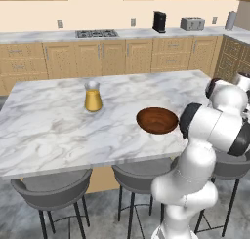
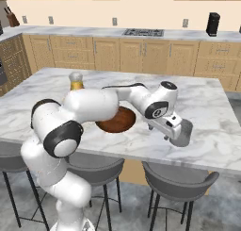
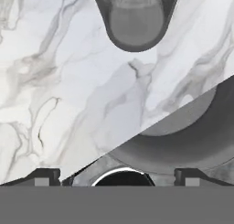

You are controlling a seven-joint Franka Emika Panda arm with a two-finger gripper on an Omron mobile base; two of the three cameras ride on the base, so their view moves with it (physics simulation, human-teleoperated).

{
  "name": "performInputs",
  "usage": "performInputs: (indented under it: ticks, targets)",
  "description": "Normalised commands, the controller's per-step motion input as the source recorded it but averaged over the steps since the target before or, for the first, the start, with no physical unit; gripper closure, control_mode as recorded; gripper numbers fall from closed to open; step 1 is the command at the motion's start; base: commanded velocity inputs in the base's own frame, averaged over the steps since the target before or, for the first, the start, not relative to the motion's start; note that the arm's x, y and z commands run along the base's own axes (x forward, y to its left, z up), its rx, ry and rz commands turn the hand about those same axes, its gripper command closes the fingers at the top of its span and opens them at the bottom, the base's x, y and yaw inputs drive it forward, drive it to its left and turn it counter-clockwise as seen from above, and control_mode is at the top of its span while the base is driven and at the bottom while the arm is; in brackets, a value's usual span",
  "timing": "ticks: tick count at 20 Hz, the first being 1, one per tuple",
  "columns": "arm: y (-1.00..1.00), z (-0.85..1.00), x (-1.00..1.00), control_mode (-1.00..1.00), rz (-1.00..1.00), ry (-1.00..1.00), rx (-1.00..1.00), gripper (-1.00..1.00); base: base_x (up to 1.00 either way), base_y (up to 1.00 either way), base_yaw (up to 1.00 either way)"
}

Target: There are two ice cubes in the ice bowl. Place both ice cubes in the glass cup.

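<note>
one ice bowl (image 1: 157, 120), one glass cup (image 2: 181, 133) beside the spread, empty hand (image 3: 118, 177).

Marble island (image 1: 53, 121): bowl (image 1: 156, 120), cup (image 2: 181, 133), carafe (image 1: 93, 97)

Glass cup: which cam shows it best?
Hand view: the glass cup sits unobstructed at top centre on the marble counter, base visible, mouth cut off by the top edge. The right base view shows it beside the gripper, partly covered by the hand.
</note>
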Motion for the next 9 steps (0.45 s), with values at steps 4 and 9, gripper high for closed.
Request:
performInputs:
  ticks: [4,9]
  targets:
    - [1.00,0.22,-0.88,-1.00,0.00,-0.03,0.00,-1.00,0.00,0.00,0.00]
    - [0.98,0.59,-1.00,-1.00,0.00,-0.28,-0.04,-1.00,0.00,0.00,0.00]
